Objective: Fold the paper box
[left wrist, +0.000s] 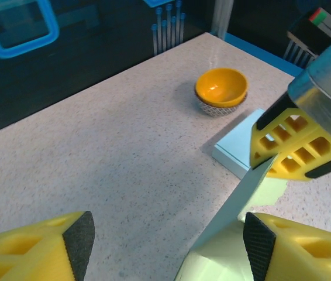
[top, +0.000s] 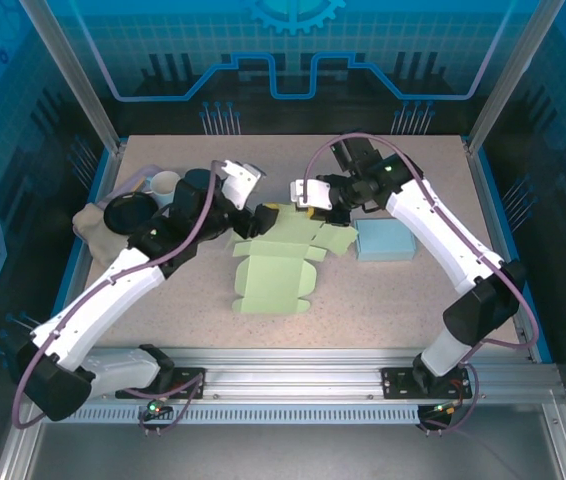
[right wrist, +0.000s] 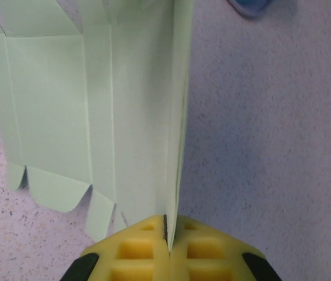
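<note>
- Speckled beige tabletop (top: 393,300) in the blue-lit enclosure is carrying the pale green die-cut paper box blank (top: 273,280). It is lying mostly flat at mid-table, with one far panel being held up on edge.
- You are dealing with thin card, I'd judge: light, floppy across the panels, and willing to bend cleanly only along the scored creases.
- It is likely sliding easily on this surface, so one side probably needs pinning while the other is folding.
- Best hold is a straight panel edge near a score line. The scalloped tabs are looking too flimsy, and a hard mid-panel pinch is risking a stray crease.
- Right gripper (right wrist: 166,231) is sitting with its yellow fingers pressed together, pinching the top edge of the raised panel.
- Left gripper (left wrist: 168,234) is standing spread wide and holding nothing. The raised panel is running through its gap, close to one pad, and I cannot tell whether they are touching.
- Light blue flat box (top: 383,240) is lying just beside the blank on its right, so you are working with little room there.
</note>
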